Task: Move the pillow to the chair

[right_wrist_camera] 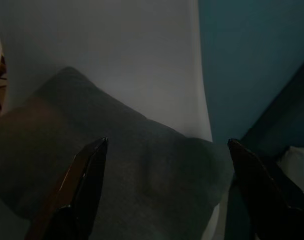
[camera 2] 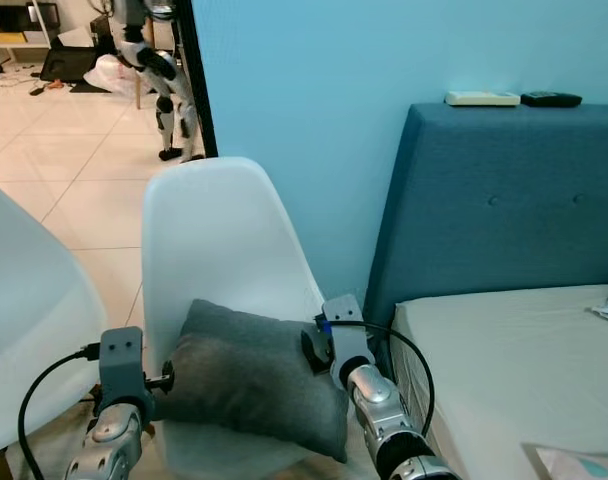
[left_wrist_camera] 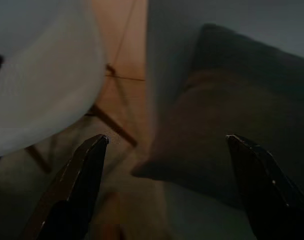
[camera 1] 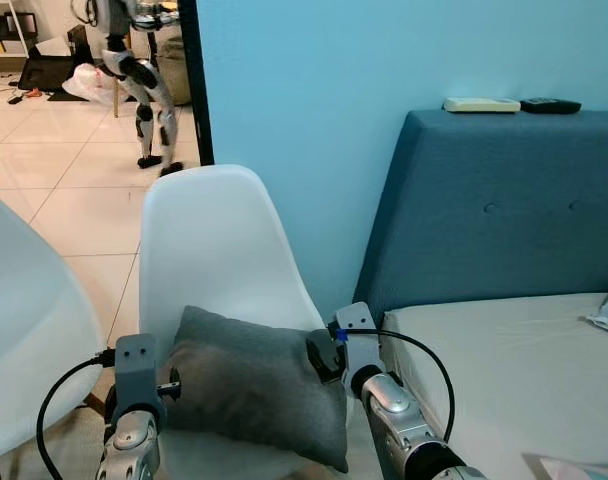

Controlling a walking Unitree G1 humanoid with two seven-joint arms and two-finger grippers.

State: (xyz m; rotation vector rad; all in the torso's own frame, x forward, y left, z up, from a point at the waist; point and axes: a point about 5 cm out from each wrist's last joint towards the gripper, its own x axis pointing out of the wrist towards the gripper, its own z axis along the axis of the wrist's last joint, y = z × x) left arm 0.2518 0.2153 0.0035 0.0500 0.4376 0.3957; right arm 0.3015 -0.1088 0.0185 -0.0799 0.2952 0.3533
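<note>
Tiled floor (camera 1: 54,190) and light blue wall (camera 1: 314,90) behind; another robot (camera 1: 139,80) stands far back left. A second white chair (camera 1: 24,340) sits at the left edge. Left gripper (left_wrist_camera: 164,150), fingers wide, points at the pillow's left end, just off it. Grey pillow (camera 1: 259,385) lies on the white chair (camera 1: 214,250) seat against the backrest. Right gripper (right_wrist_camera: 167,155), fingers wide, is at the pillow's right corner. Blue headboard (camera 1: 504,200) and bed (camera 1: 504,370) on the right.
</note>
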